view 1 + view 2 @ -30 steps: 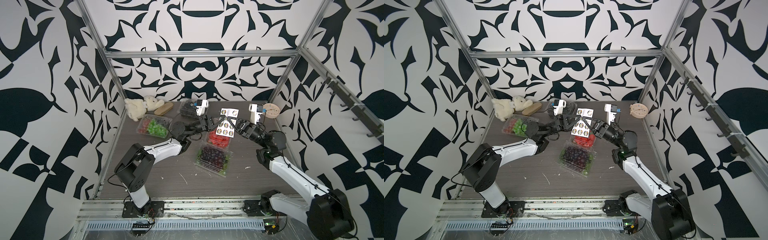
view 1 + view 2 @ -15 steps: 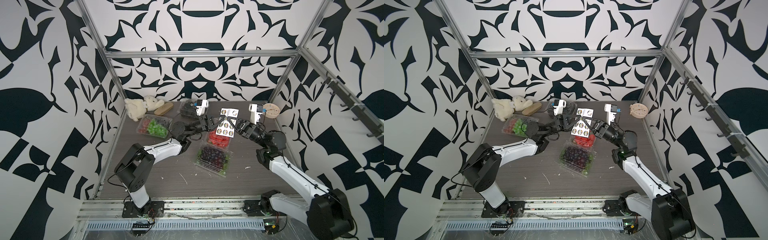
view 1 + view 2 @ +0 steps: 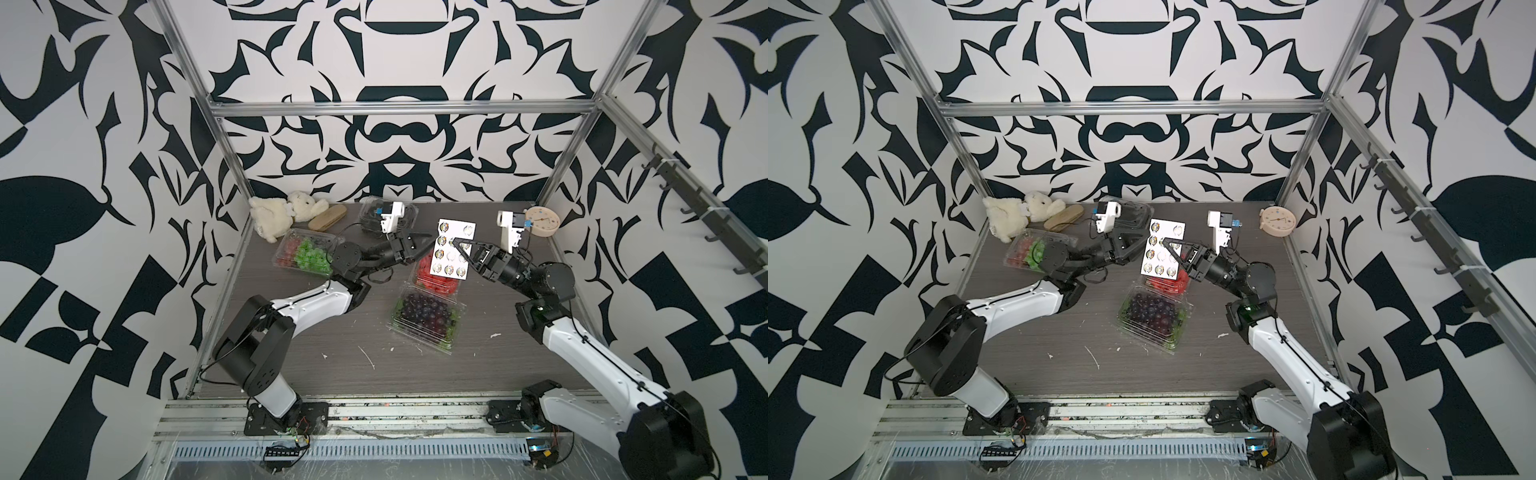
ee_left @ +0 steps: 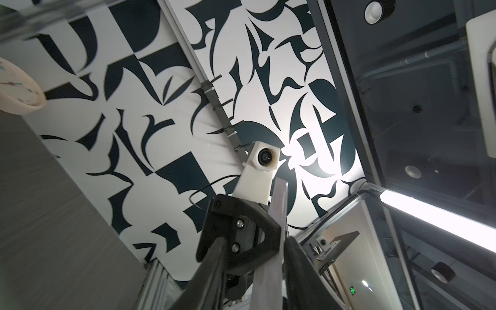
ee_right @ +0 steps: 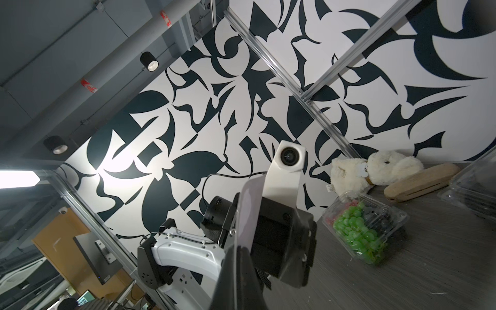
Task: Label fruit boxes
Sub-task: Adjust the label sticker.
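Strawberry box (image 3: 436, 284): lay just beneath upheld sticker sheet (image 3: 442, 253); clamped sheet in right gripper (image 3: 455, 242), straddled its left edge with left gripper (image 3: 428, 242), fingers parted.

Four clear plastic clamshells, all lying flat: dark purple grapes box (image 3: 426, 311) in the centre, red strawberries box (image 3: 440, 284) touching behind it, green grapes-and-berries box (image 3: 303, 253) out left, black berries box (image 3: 368, 208) at the back.

White plush toy (image 3: 274, 214) beside tan oblong block (image 3: 328, 217), beige clock (image 3: 540, 221) by back wall, sticker sheet (image 3: 442, 253) aloft
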Controlling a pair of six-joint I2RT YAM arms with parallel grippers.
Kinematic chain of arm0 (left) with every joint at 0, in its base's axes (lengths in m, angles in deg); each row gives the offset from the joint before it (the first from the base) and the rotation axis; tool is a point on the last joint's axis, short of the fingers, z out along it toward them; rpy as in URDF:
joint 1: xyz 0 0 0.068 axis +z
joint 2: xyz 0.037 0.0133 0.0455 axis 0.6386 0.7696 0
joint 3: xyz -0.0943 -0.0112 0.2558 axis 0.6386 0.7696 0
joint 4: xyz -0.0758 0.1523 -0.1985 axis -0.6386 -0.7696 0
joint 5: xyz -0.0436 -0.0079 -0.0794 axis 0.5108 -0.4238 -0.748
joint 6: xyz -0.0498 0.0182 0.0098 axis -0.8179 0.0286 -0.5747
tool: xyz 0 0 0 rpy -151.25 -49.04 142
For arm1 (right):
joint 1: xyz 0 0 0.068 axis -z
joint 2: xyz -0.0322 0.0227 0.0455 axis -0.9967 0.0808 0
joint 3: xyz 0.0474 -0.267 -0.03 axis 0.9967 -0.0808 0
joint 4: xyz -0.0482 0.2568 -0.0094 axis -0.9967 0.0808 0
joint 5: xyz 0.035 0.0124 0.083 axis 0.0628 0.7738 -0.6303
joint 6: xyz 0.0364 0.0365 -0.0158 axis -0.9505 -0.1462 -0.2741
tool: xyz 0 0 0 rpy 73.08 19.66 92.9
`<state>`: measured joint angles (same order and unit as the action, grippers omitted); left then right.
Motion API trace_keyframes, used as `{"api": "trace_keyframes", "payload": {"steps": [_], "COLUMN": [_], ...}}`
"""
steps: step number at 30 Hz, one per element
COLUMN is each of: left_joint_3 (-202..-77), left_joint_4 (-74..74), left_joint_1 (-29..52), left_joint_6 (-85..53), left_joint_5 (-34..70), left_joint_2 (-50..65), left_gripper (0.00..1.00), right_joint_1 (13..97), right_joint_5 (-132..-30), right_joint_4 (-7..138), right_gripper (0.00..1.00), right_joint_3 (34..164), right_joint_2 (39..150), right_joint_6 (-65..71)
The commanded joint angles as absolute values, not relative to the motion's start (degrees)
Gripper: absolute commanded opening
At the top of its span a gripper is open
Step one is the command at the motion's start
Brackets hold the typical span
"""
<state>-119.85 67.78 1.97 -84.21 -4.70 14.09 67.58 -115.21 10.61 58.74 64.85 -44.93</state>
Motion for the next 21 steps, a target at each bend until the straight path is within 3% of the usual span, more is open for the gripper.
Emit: {"api": "trace_keyframes", "payload": {"steps": [1, 9, 21], "left_joint_3": [-118.67, -125.66, -131.07], "left_joint_4": [57.24, 20.97, 19.02], "left_joint_1": [3.82, 0.08, -4.42], "left_joint_6": [-77.48, -57.26, -56.25], "left_joint_5": [-4.53, 0.6, -1.65], "left_joint_2": [6.55, -5.05, 3.54], "left_gripper": [0.4, 0.38, 0.35], "right_joint_1": [67.28, 67.31, 67.3], "right_joint_5": [-115.67, -113.57, -114.1], "right_joint_4": [15.33, 27.25, 27.88], "right_gripper": [0.0, 0.0, 0.0], "right_joint_3": [60.95, 62.15, 62.15], "right_joint_2": [62.32, 59.11, 58.32], "right_joint_6": [-39.0, -31.15, -30.94]}}
